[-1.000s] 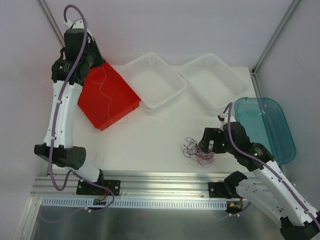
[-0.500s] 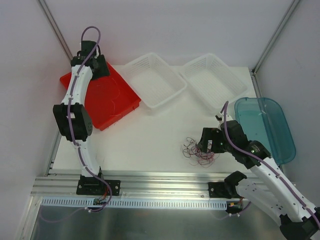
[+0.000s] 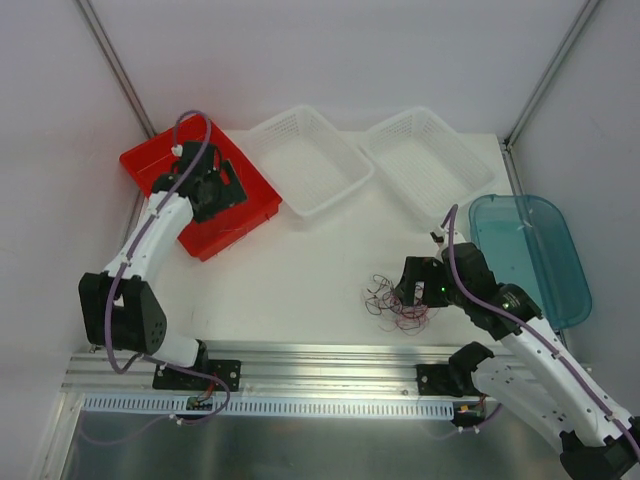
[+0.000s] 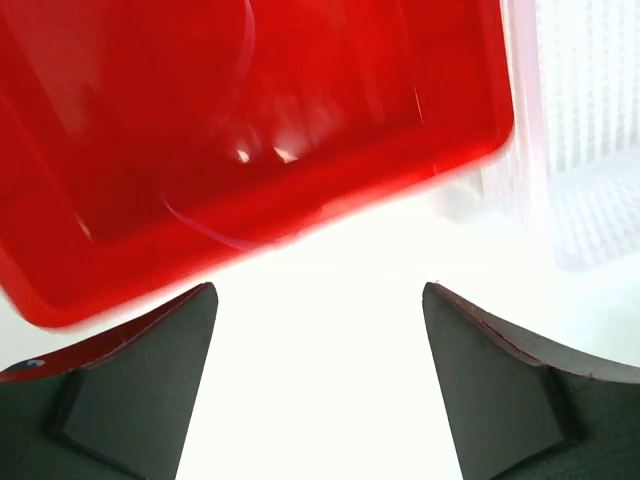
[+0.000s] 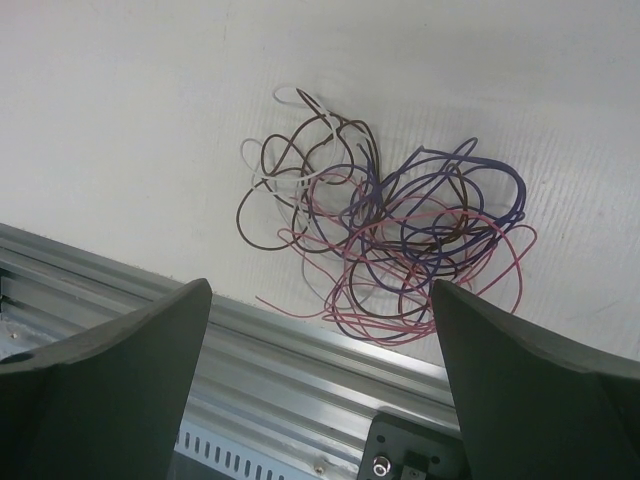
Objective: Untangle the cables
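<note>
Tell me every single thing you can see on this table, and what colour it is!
cables: one tangled bunch, brown, white, purple and pink, near edge of the table, right of the middle
red tray: one, red, far left corner
white baskets: two, white, side by side along the far edge
blue-green tub: one, see-through, right edge
table: one, white
metal rail: one, silver, along the near edge
left pincer: one, black, open, over the red tray
right pincer: one, black, open, over the cables
</note>
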Tool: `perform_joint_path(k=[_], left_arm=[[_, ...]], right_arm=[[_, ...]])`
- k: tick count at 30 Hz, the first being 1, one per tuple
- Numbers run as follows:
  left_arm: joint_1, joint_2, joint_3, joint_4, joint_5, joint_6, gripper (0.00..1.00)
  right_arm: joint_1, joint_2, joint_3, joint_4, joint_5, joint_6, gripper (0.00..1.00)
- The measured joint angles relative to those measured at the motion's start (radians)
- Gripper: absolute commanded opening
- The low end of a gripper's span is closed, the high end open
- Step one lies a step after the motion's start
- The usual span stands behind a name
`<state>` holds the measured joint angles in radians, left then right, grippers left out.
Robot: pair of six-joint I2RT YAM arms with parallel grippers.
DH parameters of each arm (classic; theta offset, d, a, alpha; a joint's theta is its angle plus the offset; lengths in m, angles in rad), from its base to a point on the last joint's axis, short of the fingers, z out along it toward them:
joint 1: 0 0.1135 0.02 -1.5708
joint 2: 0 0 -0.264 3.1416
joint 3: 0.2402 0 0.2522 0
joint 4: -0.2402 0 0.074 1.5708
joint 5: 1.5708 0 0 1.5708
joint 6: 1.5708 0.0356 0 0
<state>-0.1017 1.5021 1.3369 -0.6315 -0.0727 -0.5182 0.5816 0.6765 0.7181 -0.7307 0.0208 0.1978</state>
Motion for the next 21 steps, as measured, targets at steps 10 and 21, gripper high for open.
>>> perform_joint_path(k=[10,21], left_arm=[[-0.133,-0.120,-0.296,0.138,-0.166,-0.349,0.55],[-0.133,-0.087,-0.303,0.202,-0.290,-0.569,0.44]], right_arm=[[0.000,-0.037,-0.043,0.006,-0.030,-0.002,0.97],[0.000,-0.042,-0.045,0.008,-0.036,-0.036,0.97]])
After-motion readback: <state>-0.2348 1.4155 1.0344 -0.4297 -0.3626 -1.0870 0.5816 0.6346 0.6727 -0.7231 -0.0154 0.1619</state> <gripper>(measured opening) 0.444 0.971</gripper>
